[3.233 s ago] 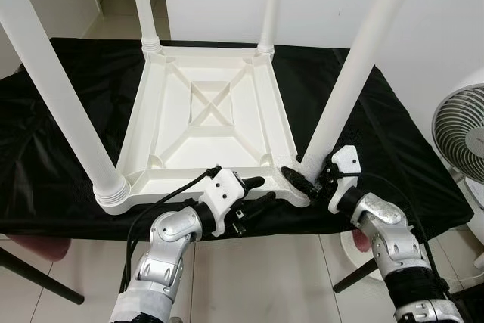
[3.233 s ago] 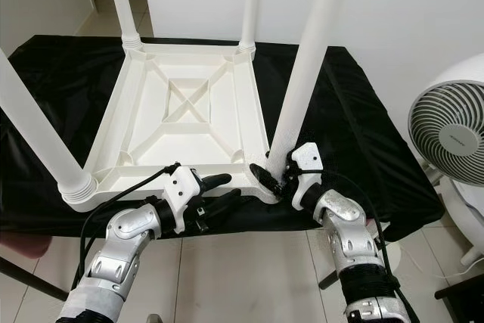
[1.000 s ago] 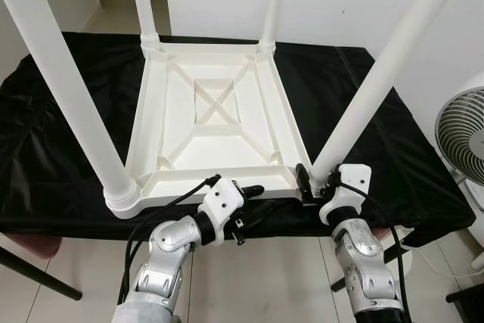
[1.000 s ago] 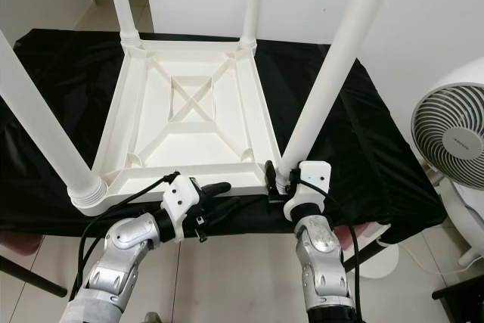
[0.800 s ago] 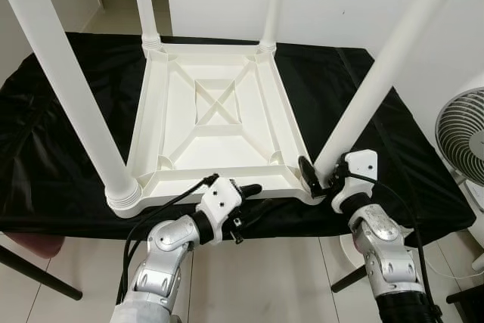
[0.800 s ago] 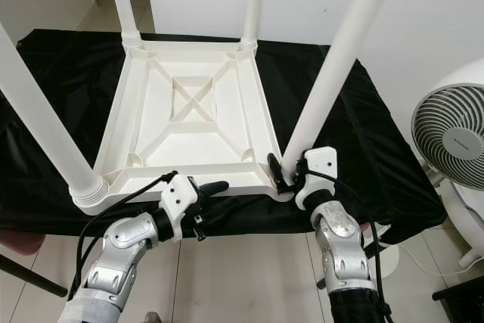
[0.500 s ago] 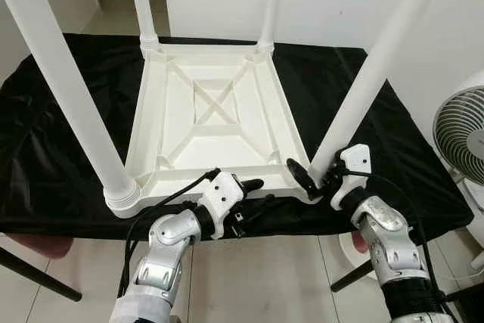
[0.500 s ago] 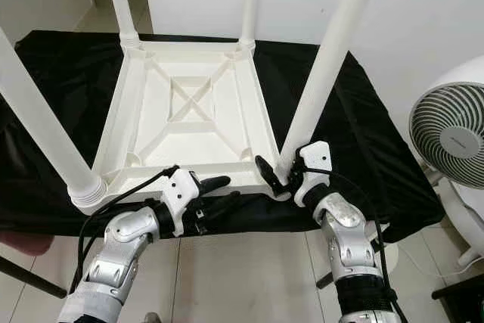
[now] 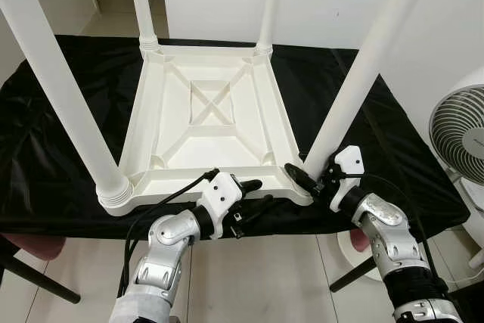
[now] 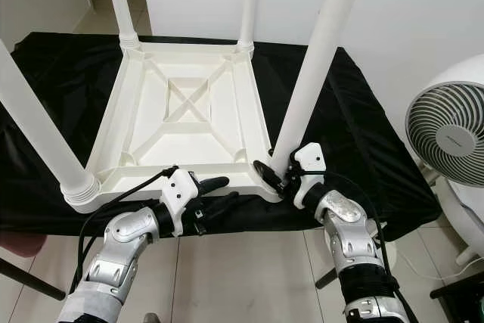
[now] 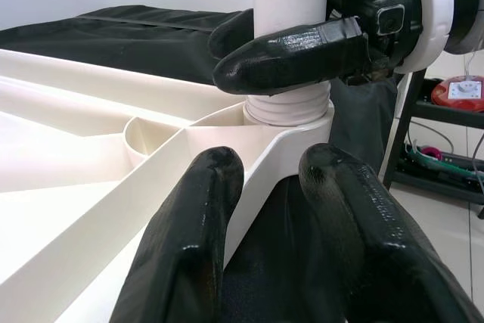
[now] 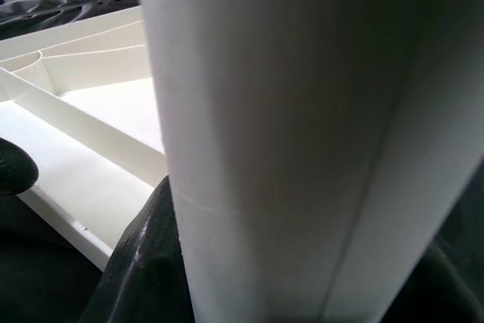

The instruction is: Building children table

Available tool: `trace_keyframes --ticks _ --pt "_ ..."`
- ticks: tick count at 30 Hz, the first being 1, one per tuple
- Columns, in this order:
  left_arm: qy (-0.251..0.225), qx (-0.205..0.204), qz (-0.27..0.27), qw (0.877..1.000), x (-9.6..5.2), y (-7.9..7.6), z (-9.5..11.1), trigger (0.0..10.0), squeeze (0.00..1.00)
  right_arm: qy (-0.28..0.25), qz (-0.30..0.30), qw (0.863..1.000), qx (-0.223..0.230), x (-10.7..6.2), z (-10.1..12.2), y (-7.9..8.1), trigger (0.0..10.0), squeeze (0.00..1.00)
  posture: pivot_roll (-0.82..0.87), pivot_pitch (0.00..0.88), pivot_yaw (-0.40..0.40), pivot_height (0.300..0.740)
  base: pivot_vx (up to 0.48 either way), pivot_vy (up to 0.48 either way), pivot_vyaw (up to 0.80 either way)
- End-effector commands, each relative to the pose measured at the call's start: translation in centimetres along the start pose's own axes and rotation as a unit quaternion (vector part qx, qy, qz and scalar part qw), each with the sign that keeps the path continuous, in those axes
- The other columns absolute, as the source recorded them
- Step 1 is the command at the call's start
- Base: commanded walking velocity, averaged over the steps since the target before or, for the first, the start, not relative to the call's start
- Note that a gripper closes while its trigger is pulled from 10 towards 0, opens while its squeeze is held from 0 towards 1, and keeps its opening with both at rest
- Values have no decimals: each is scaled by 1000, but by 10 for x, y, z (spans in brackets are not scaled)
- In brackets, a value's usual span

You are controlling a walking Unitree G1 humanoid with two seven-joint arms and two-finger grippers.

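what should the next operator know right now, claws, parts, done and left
Right claw: shut on the near right leg at its base, by the corner socket.
Left claw: open, straddling the tabletop's near edge.
Tabletop lies upside down on the black cloth; all four legs stand in their sockets.
Left: probably seating the near right leg fully, which I cannot confirm, then flipping the table upright.

The fan hub bears a small mark — perhaps a brand — too tiny to read.
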State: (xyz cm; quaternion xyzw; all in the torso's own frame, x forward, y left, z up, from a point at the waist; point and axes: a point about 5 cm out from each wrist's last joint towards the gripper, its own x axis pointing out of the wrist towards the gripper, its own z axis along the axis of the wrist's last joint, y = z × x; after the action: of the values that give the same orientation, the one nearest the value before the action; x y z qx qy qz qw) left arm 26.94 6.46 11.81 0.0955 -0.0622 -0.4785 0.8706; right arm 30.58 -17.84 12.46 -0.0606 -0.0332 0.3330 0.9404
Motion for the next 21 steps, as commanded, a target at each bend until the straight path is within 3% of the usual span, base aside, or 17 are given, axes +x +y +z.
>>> trace_keyframes --ticks 1,7,12,17,19,21 --pt "3 2 89 996 0 9 -1 10000 0 24 -11 1000 12 -2 -12 1 0 0 87 25 -44 740 0 0 0" --pt "3 1 87 996 0 7 -1 10000 0 28 -59 998 13 -2 -15 -2 0 0 78 35 -43 740 0 0 0" --pt "4 -1 84 996 0 5 -2 10000 0 14 -132 990 37 3 -18 17 0 0 76 43 -41 740 0 0 0" --pt "4 -1 83 997 -1 5 -2 10000 0 13 -145 988 44 4 -18 20 0 0 76 46 -41 740 0 0 0" --pt "5 -2 82 997 -2 3 -3 10000 0 12 -209 976 63 5 -18 28 0 0 72 53 -39 740 0 0 0" --pt "5 -2 82 997 -2 3 -3 10000 0 12 -209 976 63 5 -18 28 0 0 72 53 -39 740 0 0 0"
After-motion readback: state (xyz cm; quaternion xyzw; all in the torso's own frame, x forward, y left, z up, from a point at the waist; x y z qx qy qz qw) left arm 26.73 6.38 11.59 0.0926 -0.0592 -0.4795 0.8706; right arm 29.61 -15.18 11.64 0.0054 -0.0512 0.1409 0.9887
